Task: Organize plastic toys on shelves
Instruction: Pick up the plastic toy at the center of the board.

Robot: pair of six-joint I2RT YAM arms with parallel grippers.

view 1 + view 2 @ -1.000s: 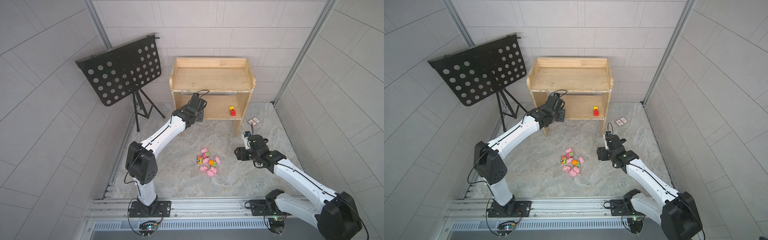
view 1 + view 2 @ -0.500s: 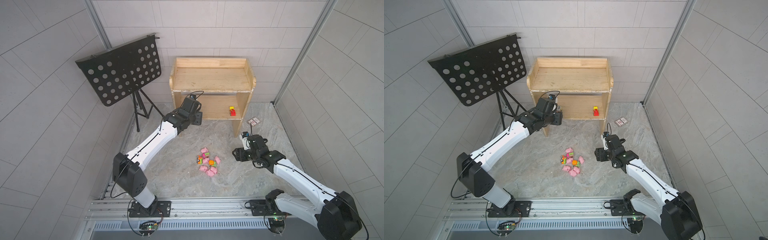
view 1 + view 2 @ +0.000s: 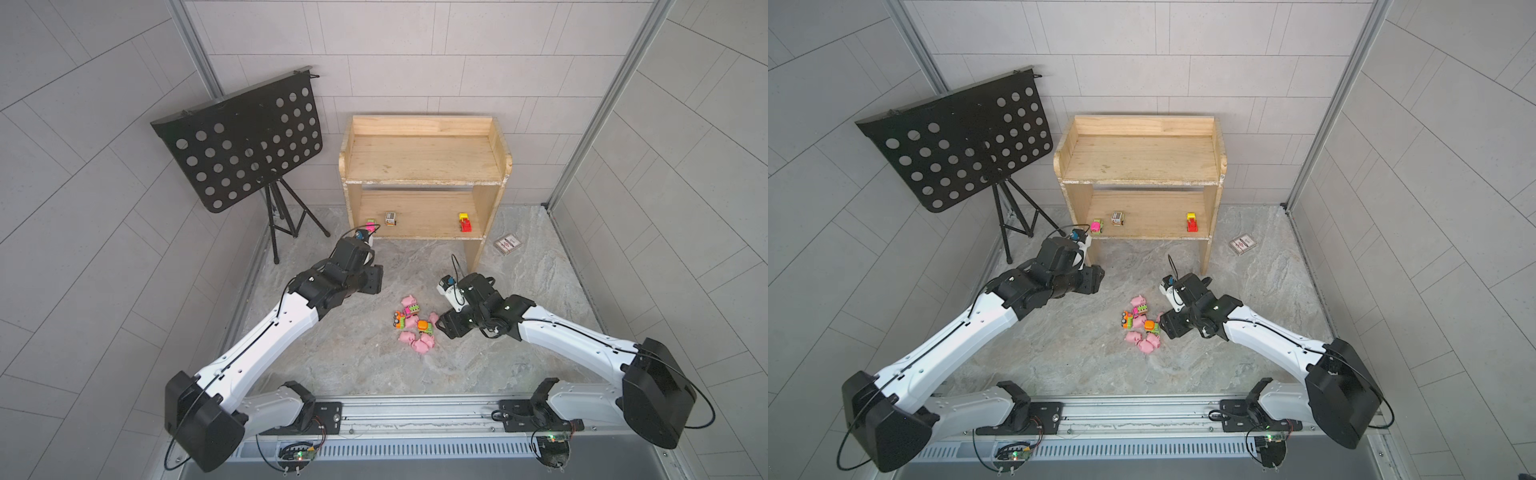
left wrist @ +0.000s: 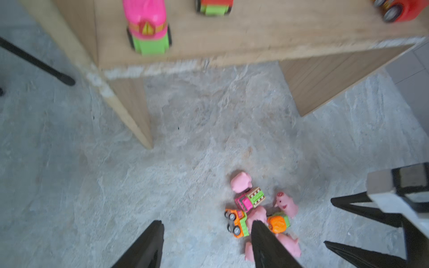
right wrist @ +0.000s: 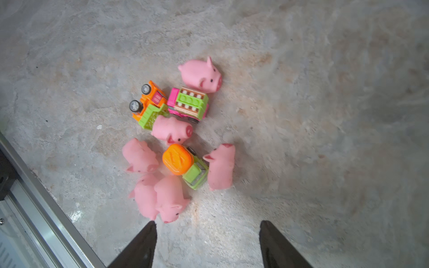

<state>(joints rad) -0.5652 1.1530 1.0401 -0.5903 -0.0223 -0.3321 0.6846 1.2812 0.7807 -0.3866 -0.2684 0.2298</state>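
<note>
Now, shelves (image 3: 424, 124): pale wooden two-tier unit against the back wall, with three vehicles parked on its lower board.
Pink vehicle (image 3: 370, 225): right at the front edge of the lower board, at the end nearest the music stand (image 3: 245, 141); the left wrist view has it upright on a green base.
Grey vehicle (image 3: 390, 217): just beside the pink one, a little deeper in.
Red-yellow vehicle (image 3: 464, 222): well apart from those two, near the opposite end of the board.
Left gripper (image 4: 207, 224): jaws spread wide, nothing between them, hanging over the floor (image 3: 332, 353) in front of the shelf leg on the music-stand side.
Right gripper (image 5: 207, 222): parted wide too, and empty, low over the floor with its tips just beside the pile.
Pink pigs (image 5: 171, 130): six of them, all down on the floor in one tight cluster between the two arms, in front of the shelves; two lie pressed together nearest the right gripper's tips.
Orange truck (image 5: 148, 106): tipped on its side in the cluster, wheels showing.
Pink-and-green truck (image 5: 189, 104): touching the orange truck, with a pig on either side.
Orange-topped green vehicle (image 5: 183, 162): wedged in among the pigs, touching one of them.
Card packet (image 3: 508, 243): flat on the floor, near the shelf leg away from the music stand.
</note>
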